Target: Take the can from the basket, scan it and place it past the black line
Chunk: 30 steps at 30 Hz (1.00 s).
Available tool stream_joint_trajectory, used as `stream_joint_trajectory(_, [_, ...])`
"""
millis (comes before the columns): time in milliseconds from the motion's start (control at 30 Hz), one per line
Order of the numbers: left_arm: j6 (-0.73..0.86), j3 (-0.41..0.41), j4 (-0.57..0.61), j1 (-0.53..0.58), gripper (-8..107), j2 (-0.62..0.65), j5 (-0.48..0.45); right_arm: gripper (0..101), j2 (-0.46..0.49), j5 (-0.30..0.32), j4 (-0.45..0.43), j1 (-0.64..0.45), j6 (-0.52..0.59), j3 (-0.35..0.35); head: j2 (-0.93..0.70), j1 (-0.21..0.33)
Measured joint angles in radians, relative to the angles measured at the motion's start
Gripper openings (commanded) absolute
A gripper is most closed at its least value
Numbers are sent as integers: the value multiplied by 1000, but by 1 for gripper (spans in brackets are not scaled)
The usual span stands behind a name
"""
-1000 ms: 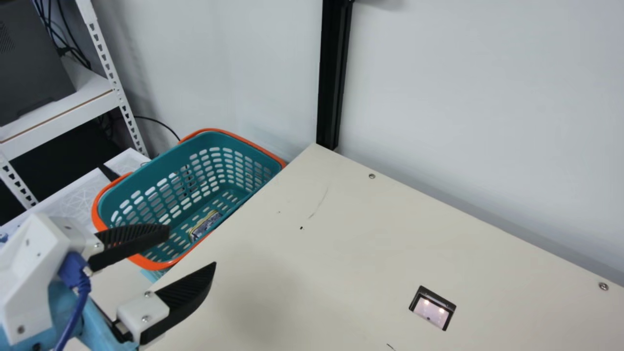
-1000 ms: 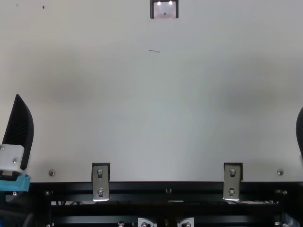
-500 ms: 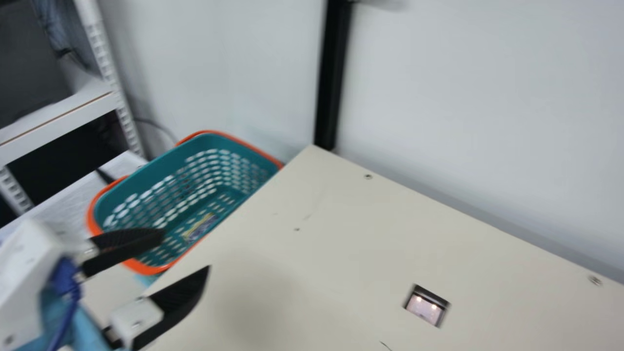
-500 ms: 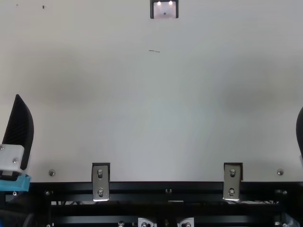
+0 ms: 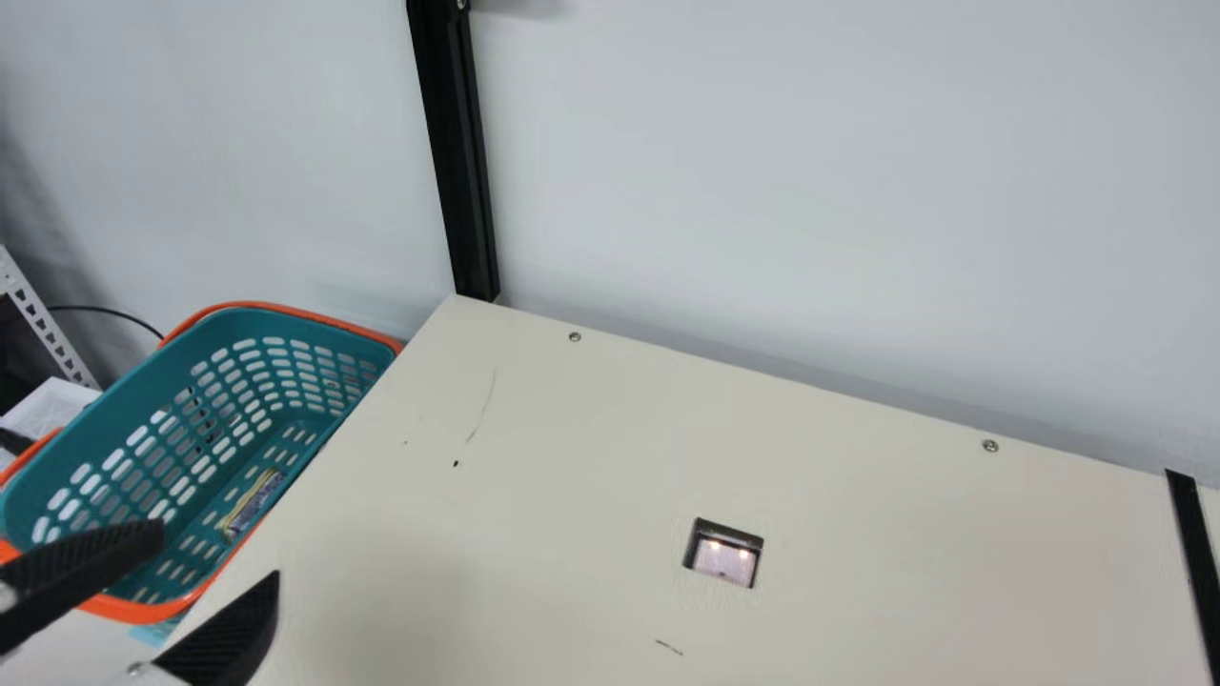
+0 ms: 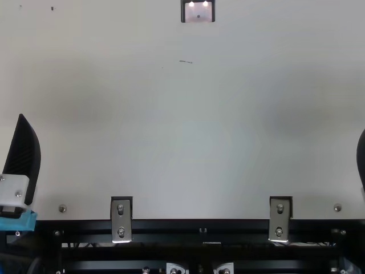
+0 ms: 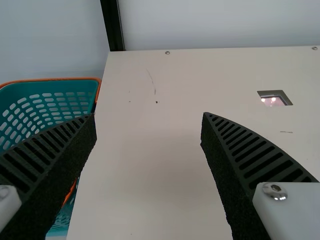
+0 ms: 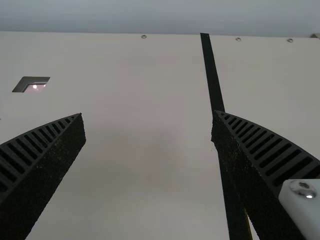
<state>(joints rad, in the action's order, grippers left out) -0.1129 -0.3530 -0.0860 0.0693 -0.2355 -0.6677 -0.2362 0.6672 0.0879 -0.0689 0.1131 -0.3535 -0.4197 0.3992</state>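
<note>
Because the can (image 5: pixel 254 504) lies in the basket (image 5: pixel 143 393), at the main view's lower left, slanting up rightward, the left gripper (image 5: pixel 220 554), its fingers wide, is nearer than the wide-open right gripper (image 8: pixel 148 114).

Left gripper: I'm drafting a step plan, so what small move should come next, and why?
Probably shift the left gripper toward the basket, keeping it open: the can lies on the basket's floor, while the table shows between the gripper's open fingers in the left wrist view.
</note>
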Motion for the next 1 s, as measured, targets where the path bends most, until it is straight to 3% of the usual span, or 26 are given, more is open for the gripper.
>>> stream_joint_trajectory(467, [0,0,0,0,90,0,0,101,0,0,0,0,0,0,-394,0])
stream_joint_trajectory(1000, [0,0,0,0,90,0,0,101,0,0,0,0,0,0,-440,5])
